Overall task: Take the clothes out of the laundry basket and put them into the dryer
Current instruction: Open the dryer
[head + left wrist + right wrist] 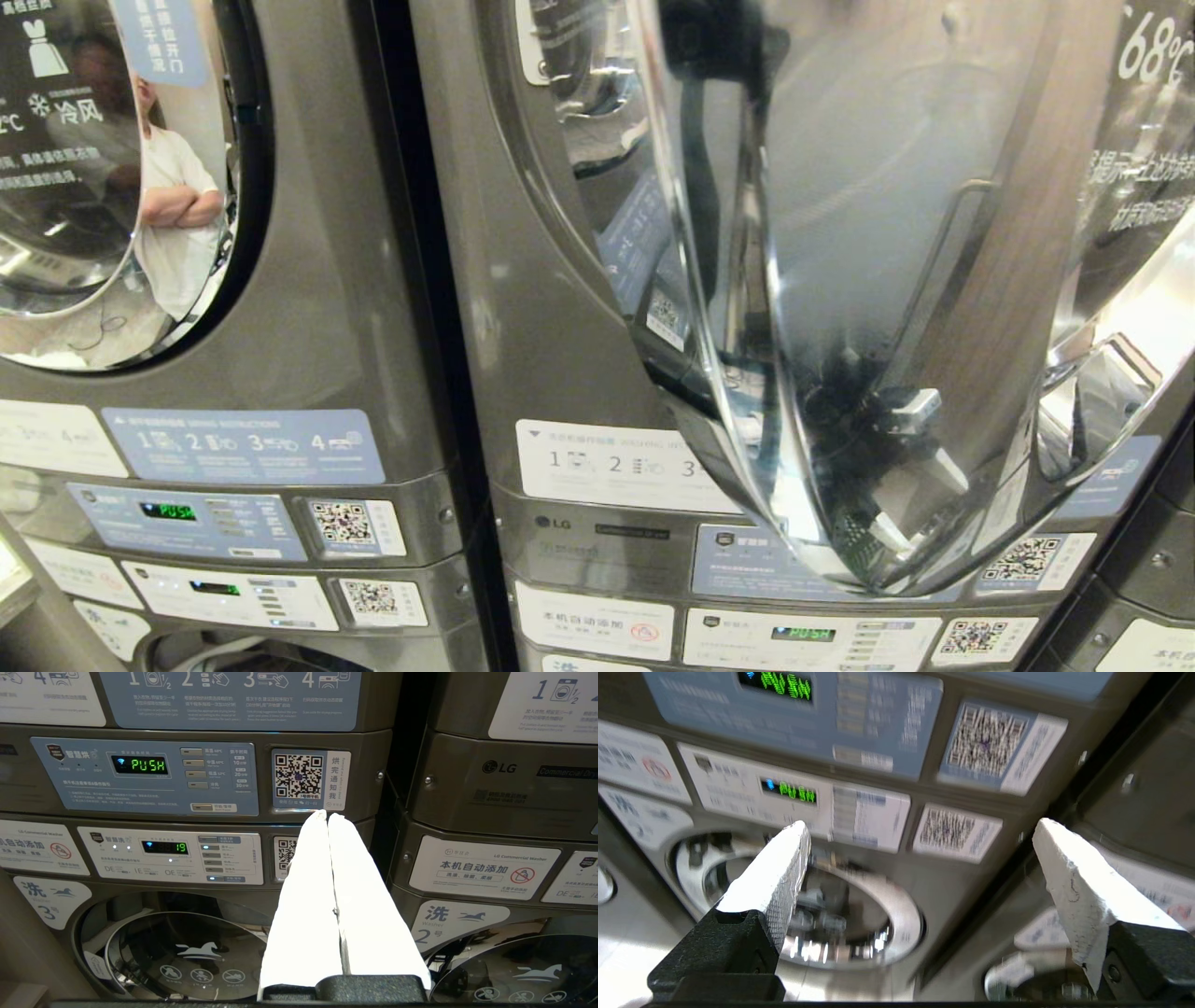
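Likely a self-service laundromat: stacked commercial machines (280, 373) bearing QR payment stickers (299, 777) and numbered instructions (243, 445).

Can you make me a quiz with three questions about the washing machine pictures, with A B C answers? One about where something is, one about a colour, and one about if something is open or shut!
1. Where does the open dryer door hang in the head view?
A. On the left machine
B. On the right machine
C. On the floor

2. What colour are the letters PUSH on the display?
A. Green
B. Red
C. White

3. How are the right gripper fingers?
A. Pressed together
B. Holding a shirt
C. Wide apart and empty

Answers: 1 B, the glass door swings out from the right machine. 2 A, the letters glow green. 3 C, there is a wide gap with nothing between the white fingers.
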Controlling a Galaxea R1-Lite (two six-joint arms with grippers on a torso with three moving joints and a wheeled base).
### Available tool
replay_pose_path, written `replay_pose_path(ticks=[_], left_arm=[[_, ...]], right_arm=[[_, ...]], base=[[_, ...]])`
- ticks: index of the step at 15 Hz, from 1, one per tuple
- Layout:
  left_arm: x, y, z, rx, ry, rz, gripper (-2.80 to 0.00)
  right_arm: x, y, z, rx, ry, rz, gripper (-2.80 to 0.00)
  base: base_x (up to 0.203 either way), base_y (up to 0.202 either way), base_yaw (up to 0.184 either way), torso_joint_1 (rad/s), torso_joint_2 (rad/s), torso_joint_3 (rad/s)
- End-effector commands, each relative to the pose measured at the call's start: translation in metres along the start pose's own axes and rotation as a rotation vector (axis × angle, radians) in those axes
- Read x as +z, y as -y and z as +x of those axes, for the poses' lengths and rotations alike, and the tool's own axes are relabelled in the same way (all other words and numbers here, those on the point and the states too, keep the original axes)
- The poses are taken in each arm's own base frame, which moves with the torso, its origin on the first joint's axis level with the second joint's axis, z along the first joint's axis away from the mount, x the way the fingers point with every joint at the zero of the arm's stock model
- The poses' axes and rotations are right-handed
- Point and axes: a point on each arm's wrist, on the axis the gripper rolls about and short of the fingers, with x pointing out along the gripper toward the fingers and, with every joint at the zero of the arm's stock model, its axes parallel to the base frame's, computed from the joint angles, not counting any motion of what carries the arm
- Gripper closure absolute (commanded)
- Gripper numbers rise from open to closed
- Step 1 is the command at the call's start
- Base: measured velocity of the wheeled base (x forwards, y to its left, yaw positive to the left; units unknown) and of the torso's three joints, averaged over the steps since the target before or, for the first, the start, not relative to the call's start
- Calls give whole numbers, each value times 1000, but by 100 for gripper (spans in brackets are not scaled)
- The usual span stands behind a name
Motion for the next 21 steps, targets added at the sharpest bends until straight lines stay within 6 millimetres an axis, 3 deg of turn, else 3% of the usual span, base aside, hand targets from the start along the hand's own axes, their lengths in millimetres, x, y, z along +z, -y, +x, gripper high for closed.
replay_pose_path(ticks=[1,3,21], left_arm=[[0,0,0,0,2,0,0],[0,0,0,0,2,0,0],[0,0,0,0,2,0,0]], right_arm=[[-5,-1,-10,-15,128,-11,-280],[-8,-2,-16,-38,219,-10,-280],[-8,-2,-16,-55,212,22,-280]], base=[[0,0,0,0,0,0],[0,0,0,0,0,0],[0,0,0,0,0,0]])
